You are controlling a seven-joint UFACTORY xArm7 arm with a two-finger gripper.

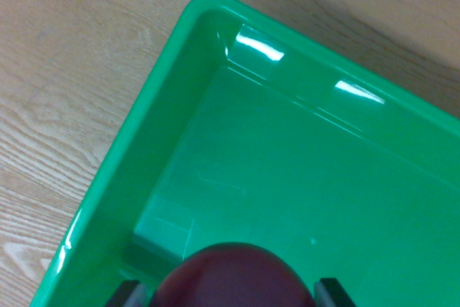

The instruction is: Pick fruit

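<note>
Wood counter [65, 70] under everything. Dark red fruit [233, 278] at bottom of view, held between fingers [330, 294], clamped on both sides. Fruit hangs over green bin [136, 127], near its corner. Bin floor bare. Picking looks done; dropping fruit in bin probably left.

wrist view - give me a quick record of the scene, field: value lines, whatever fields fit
view: wrist camera looking down
surface: light wood-grain table
container: green plastic bin, one rounded corner toward the top of the picture
bin contents: none on the part of the floor in view
fruit: dark red round fruit, at the bottom edge, over the bin
gripper: gripper, a dark finger on each side of the fruit
grip state: appears shut on the fruit, contact points cut off by the frame
fruit type: cannot tell
</note>
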